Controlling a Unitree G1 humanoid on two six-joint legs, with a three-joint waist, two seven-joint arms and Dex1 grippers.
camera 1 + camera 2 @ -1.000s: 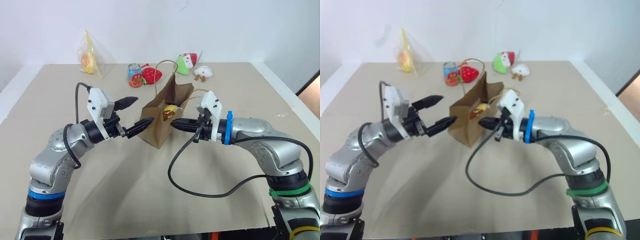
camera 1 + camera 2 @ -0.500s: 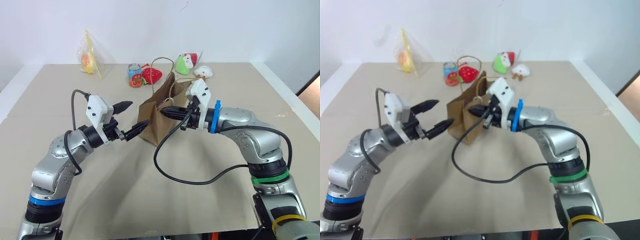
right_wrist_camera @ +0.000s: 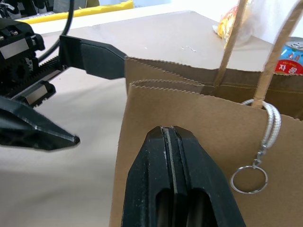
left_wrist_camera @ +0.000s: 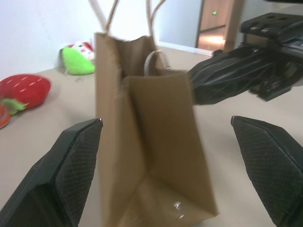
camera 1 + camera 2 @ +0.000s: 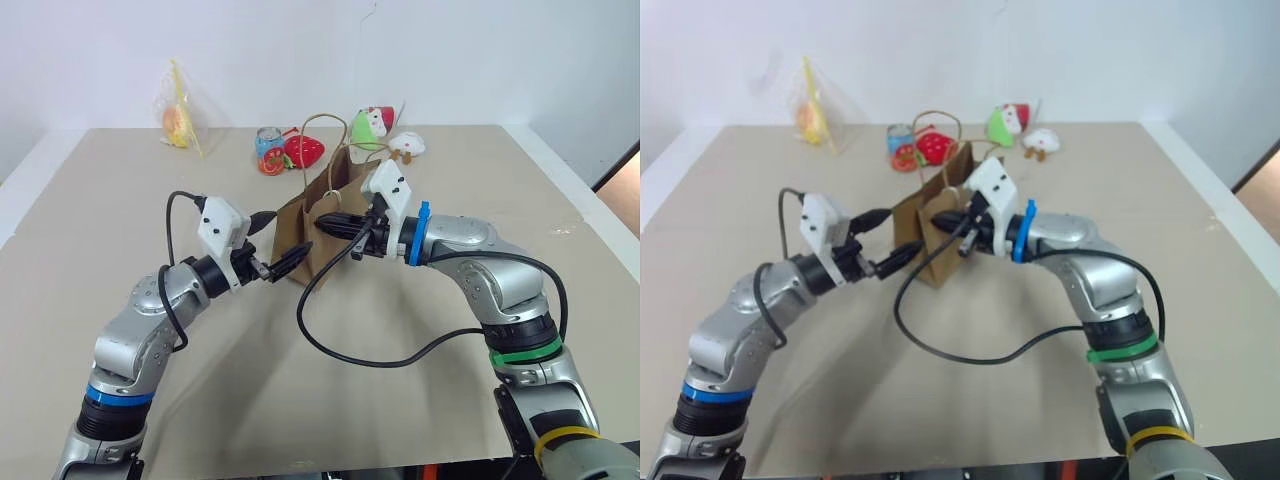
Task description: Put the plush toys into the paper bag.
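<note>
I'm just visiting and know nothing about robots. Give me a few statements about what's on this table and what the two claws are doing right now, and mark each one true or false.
1. The paper bag stands upright on the table. True.
2. The left gripper is shut. False: its two black fingers stand wide apart, either side of the bag's narrow end.
3. The right gripper is shut, its fingers pressed together at the bag's upper edge. True.
4. The red strawberry plush lies inside the bag. False: it lies on the table behind the bag, next to the printed can.
5. The clear packet with orange contents sits at the table's far side, on the robot's left. True.
</note>
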